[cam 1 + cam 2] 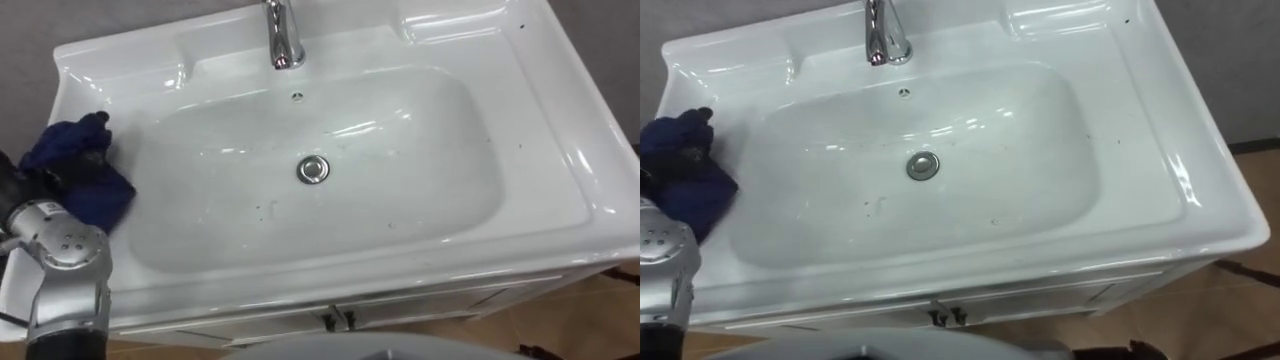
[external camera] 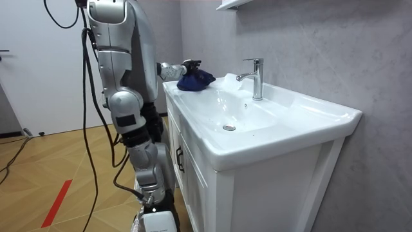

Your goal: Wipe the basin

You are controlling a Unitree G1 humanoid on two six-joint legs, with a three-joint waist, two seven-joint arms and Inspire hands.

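Basin rim, left side — blue cloth bunched under left hand, fingers curled into it; kept pressed there, likely for sweep into bowl — specks near drain unwiped.

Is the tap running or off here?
Off. No stream falls from the faucet in the room view, and no water pools around the drain in the basin.

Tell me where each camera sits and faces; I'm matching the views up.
Left eye view: on the head, looking down at the basin; left arm at lower left by the blue cloth.
Right eye view: beside it, same aim, same arm.
Room view: off the robot's right side, looking along the basin; body and legs show, left hand at the cloth.
Shared: basin, tap, cloth.
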